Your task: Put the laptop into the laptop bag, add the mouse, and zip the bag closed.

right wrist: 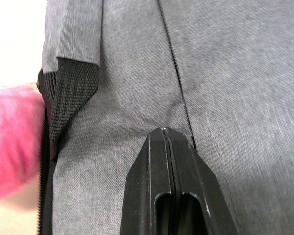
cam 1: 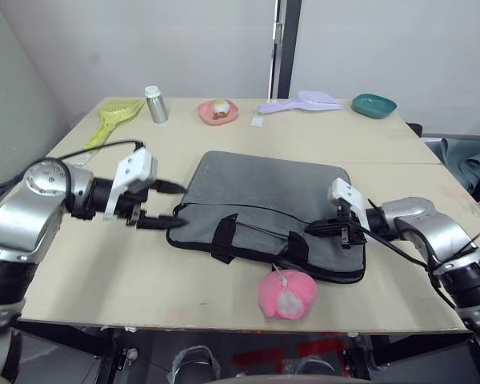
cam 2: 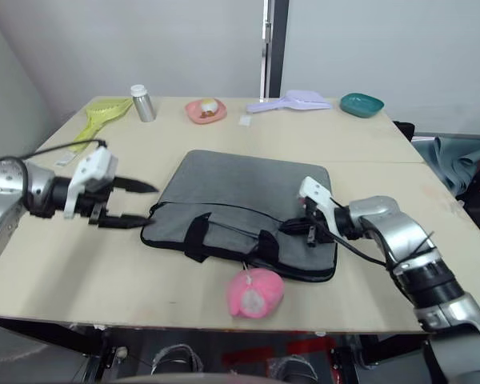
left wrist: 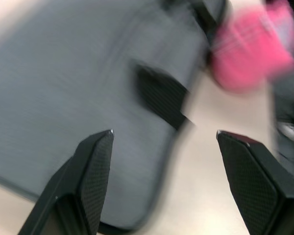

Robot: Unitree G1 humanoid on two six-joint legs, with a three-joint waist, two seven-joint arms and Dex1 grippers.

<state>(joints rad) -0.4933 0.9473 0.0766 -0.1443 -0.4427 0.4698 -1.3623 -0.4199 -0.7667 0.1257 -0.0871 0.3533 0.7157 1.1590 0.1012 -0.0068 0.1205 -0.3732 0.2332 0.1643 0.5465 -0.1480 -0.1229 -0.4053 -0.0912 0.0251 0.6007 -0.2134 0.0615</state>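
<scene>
Grey fabric marks your main item: the laptop bag lies flat at the middle of the tabletop, black handles toward the near edge. Starting on the left, your left end effector sits level with the bag's left corner, fingers spread wide, the lower fingertip well above the black edging there. The left wrist view confirms both fingers well apart, with bag fabric between and beyond them.

Moving right, a pink plush toy rests at the near edge, just beside the bag's front seam. Your right end effector lies on the bag's right front portion, near the right handle base; the right wrist view shows its fingers pressed fully together against the grey fabric, close to the zipper line. Whether they pinch a zipper pull, you cannot tell.

Along the far edge, left to right: yellow scoop, metal canister, pink dish, lilac brush, teal bowl.
</scene>
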